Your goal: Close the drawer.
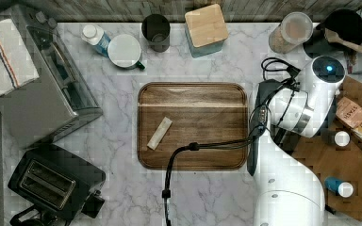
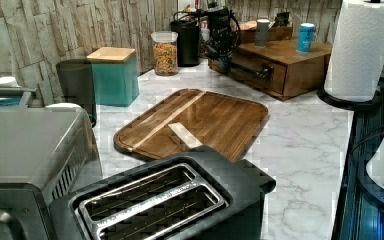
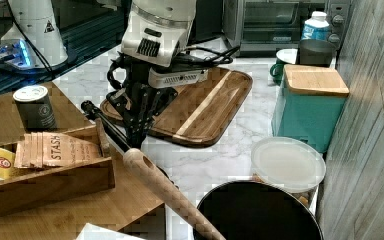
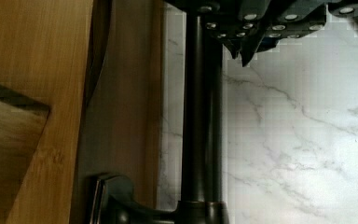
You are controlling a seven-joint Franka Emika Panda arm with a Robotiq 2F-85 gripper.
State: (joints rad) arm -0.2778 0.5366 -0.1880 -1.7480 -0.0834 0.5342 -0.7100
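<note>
From the top view, the white arm [image 1: 306, 108] reaches over the right edge of the marble counter [image 1: 118, 155], above the near side of a wooden cabinet [image 1: 353, 165] that stands along that edge. A dark wooden board [image 1: 192, 126] with rounded corners lies in the middle of the counter, just beside the arm.

In the left view, the cabinet sits at the counter's far edge, near the back corner. The drawer [image 2: 275, 75] is set in the cabinet's front face, with a dark bar handle [image 2: 252, 73] across it. Its front seems to stand a little proud of the cabinet, though the angle makes that hard to judge. The gripper [image 2: 226, 61] hangs at the far end of the handle, pointing down.

In the right view, the gripper comes down just beside the handle on the counter side, between the cabinet and the board. Its fingers taper to one point, pressed together with nothing between them.

In the wrist view, the handle runs parallel to the drawer front, with marble beyond it. The fingertips [image 4: 244, 49] sit close together right beside the bar, on its marble side and not around it. Whether they touch the bar cannot be told.
</note>
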